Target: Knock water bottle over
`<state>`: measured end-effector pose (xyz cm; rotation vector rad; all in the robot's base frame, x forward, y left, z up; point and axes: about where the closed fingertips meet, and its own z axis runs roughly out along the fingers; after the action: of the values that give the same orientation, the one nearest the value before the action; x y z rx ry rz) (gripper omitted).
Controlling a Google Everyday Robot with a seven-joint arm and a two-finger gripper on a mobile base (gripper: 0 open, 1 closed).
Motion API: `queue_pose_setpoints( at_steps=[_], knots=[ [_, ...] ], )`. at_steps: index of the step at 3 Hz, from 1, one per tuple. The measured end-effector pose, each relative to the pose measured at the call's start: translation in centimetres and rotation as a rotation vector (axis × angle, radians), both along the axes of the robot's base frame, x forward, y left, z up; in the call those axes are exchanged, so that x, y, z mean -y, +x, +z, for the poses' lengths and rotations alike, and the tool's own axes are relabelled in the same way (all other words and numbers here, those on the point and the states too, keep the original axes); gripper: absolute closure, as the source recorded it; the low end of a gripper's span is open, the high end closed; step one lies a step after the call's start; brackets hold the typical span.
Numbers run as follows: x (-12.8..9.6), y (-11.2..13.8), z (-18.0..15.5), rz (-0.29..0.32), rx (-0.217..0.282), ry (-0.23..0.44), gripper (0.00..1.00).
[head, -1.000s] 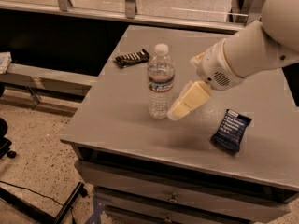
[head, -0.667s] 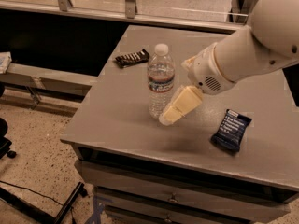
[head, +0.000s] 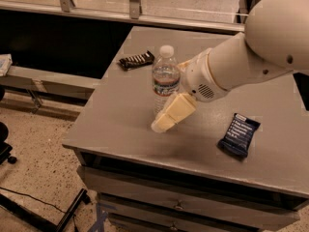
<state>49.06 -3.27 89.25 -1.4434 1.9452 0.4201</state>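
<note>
Camera view, contents listed by size.

1. Worktop: flat, matte grey, rectangular, with a thin front lip. It sat on a cabinet with drawers below its near edge. The surface was smooth and bare between the items.

2. Robot arm: smooth white shell with a rounded, bulbous joint at the far right corner. It tapered to a cylindrical wrist with a small grille of holes, and reached across from the right edge toward mid-worktop.

3. Gripper: cream-coloured, blocky and wedge-shaped, angled down toward the near left corner. Its tip was low over the worktop at about the middle. It lay directly in front of the bottle's lower part; contact could not be told. The claw was wide apart.

4. Water bottle: clear ribbed plastic with a white screw cap and a blue, red and white label band. It stood upright near mid-worktop, slightly toward the far edge, with its base hidden behind the gripper.

5. Blue wrapper: flat, dark blue and glossy with pale print. It lay toward the near right, well apart from the bottle.

6. Dark wrapper: flat, black and elongated. It lay near the far left edge, just beyond the bottle.
</note>
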Motion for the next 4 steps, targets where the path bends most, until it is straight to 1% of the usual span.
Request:
queue_pose_setpoints(
  at_steps=[1, 2, 4],
  knots=[
    [-0.6, 1.0, -0.1, 0.004, 0.014, 0.015, 0.00],
    [-0.8, 1.8, -0.6, 0.009, 0.007, 0.028, 0.15],
    [-0.1, 2.2, -0.9, 0.010, -0.008, 0.044, 0.62]
  ],
)
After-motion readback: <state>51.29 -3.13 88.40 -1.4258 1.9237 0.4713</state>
